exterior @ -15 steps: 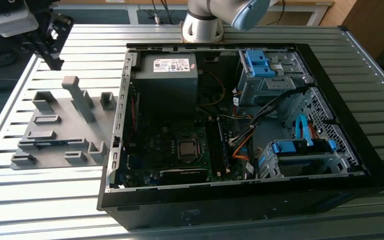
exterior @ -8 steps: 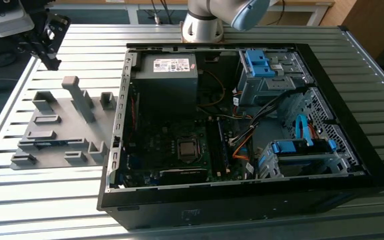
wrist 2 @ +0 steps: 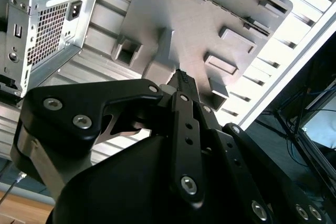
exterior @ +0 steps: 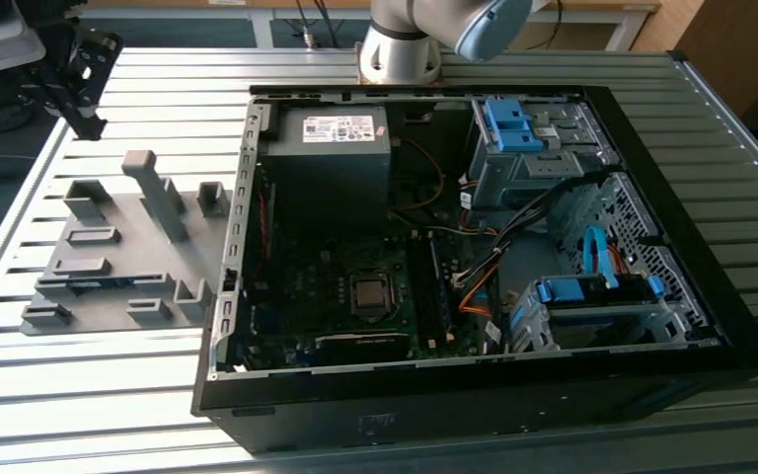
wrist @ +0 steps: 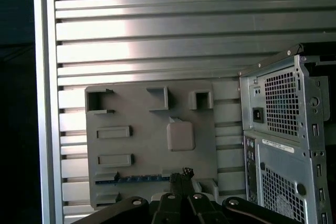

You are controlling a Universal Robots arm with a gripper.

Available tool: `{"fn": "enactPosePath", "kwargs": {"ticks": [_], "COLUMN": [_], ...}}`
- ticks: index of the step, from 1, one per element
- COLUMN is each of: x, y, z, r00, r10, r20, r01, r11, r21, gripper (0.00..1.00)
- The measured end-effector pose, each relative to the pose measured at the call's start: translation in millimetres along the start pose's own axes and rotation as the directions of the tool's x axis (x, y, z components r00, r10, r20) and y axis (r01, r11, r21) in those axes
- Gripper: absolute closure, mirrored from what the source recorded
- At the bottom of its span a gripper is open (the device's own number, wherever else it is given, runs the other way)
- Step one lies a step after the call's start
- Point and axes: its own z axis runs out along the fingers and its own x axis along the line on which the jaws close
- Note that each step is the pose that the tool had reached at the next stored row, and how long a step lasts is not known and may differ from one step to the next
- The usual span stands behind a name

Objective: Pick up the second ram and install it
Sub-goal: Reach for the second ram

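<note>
Computer case (exterior: 485, 400) lies open on the slatted table (exterior: 76, 395), with the grey holder tray (wrist: 152, 145) beside it at the exterior view's left. The gripper (wrist: 183, 173) hangs above the tray, its fingers (wrist: 176, 190) pressed together and empty. The second ram (wrist: 139, 178) sits in a tray slot.

The arm (exterior: 399, 49) is a silver-grey tube with a pale blue joint cap. The gripper (wrist 2: 181, 77) is matte black, its linkage plates studded with silver screws.

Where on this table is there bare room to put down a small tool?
Bare table lies between the holder and the near edge, also beyond the holder's far side. The case is crowded with cables and drive cages.
</note>
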Motion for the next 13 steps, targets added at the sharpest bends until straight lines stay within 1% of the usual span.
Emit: {"fn": "enactPosePath", "kwargs": {"ticks": [7,13], "x": [4.0,4.2], "y": [-5.7,-5.8], "z": [-0.2,-0.2], "r00": [1.0,1.0], "r10": [0.0,0.0], "r20": [-0.0001,0.0], "r01": [0.0,0.0], "r11": [1.0,1.0], "r21": [0.0001,0.0001], "gripper": [0.89,0.89]}}
